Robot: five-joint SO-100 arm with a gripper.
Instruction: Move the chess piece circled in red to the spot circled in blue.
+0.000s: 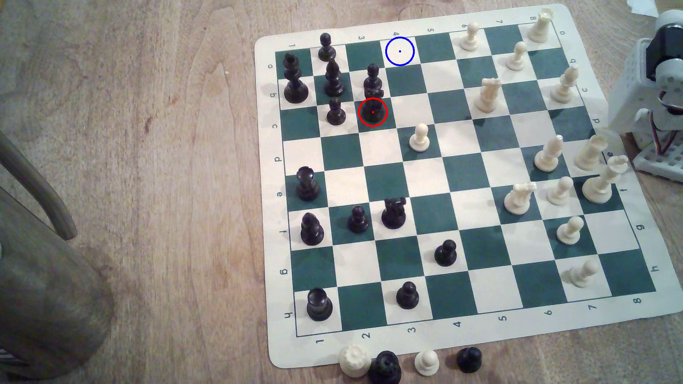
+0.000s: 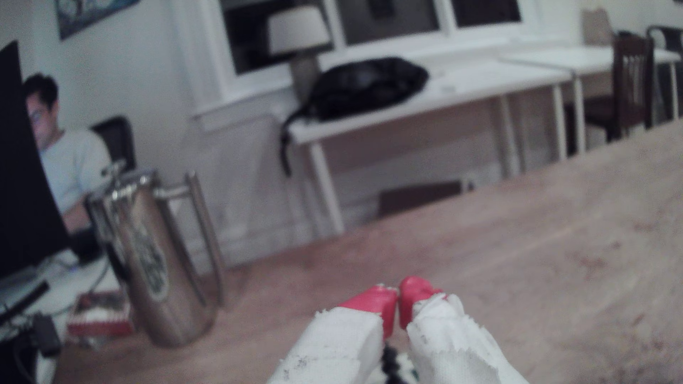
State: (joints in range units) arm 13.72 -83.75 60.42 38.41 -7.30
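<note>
Exterior view, left to right. A steel jug (image 1: pixel 44 295) fills the lower left of the frame on the wooden table (image 1: pixel 166 147). The chessboard mat (image 1: pixel 462 343) occupies the centre and right. Black pieces stand along the board's side toward the exterior view's left, cream pieces along the side toward the right.

The black knight (image 1: pixel 373 107), upper centre of the frame, is a dark plastic piece with a jagged horse-head top and a round base. It stands upright on a dark green square, with a thin red ring and red dot drawn over its base. A black pawn (image 1: pixel 372 75) stands just behind it on the adjoining square, and another black pawn (image 1: pixel 336 110) on the square just to the exterior view's left. A second, like knight (image 1: pixel 394 213) stands lower, near the frame's centre.

The blue-ringed square (image 1: pixel 400 51) is a cream square in the board's top row, up and to the right of the ringed knight; nothing stands on it.

The arm's white base (image 1: pixel 658 92) sits at the right edge, beside the mat.

Wrist view. The gripper (image 2: pixel 398 301), low centre, points level across the table toward the white table by the window, with the jug (image 2: pixel 155 258) and a seated person (image 2: pixel 70 155) off to the left. Its red fingertips (image 2: pixel 377 301) meet or very nearly meet, with nothing held between them.
</note>
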